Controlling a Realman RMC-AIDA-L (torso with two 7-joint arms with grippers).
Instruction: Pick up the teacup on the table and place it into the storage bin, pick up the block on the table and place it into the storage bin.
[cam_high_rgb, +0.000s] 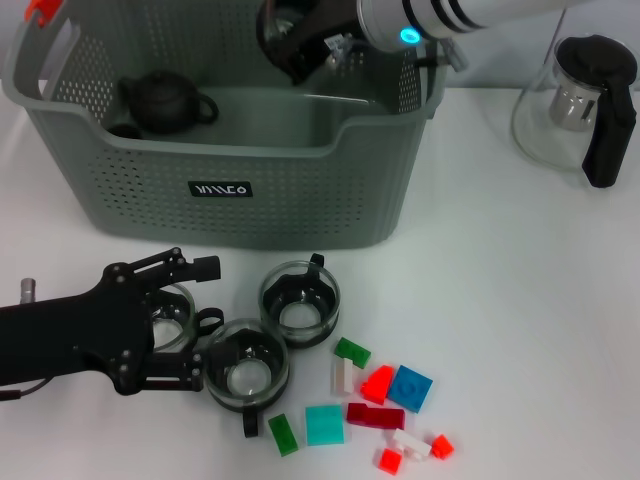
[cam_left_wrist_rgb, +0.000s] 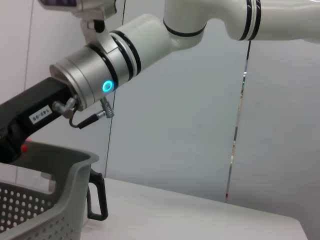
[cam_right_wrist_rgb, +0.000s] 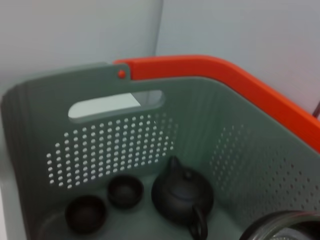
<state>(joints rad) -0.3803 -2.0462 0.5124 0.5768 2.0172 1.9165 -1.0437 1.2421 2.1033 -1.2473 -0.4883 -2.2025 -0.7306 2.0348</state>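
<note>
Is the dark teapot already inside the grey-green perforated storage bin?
Yes, the dark teapot sits on the floor of the grey-green perforated storage bin.

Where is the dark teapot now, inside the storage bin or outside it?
Inside. The dark teapot stands upright on the floor of the storage bin, beside two small dark cups.

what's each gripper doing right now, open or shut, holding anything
Left gripper: open, fingers around a glass teacup on the table, not closed on it.
Right gripper: over the storage bin, holding a glass teacup.
</note>
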